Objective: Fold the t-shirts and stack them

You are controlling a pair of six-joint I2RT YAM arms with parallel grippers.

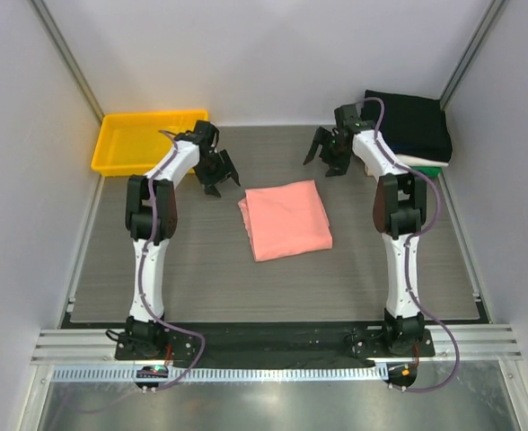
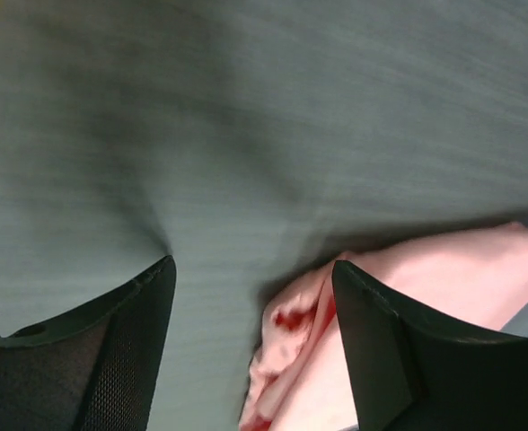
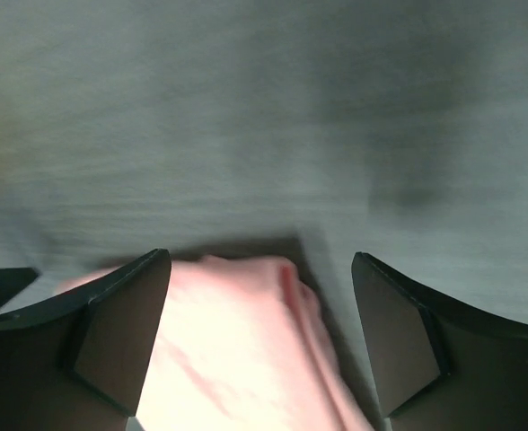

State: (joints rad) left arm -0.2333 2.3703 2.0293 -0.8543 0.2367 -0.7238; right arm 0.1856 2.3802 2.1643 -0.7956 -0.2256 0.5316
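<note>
The salmon-pink t-shirt [image 1: 286, 219] lies folded into a rectangle on the grey table, mid-table. Its edge shows in the left wrist view [image 2: 426, 296] and a corner in the right wrist view [image 3: 237, 350]. My left gripper [image 1: 219, 177] is open and empty, above the table just left of the shirt's far left corner. My right gripper [image 1: 329, 154] is open and empty, beyond the shirt's far right corner. A stack of folded shirts [image 1: 411, 126] with a black one on top sits at the far right; white and green edges [image 1: 426, 167] show beneath it.
A yellow plastic tray [image 1: 136, 139] stands at the far left corner, behind my left arm. Grey walls close in the table on the left, back and right. The arm bases are at the near edge.
</note>
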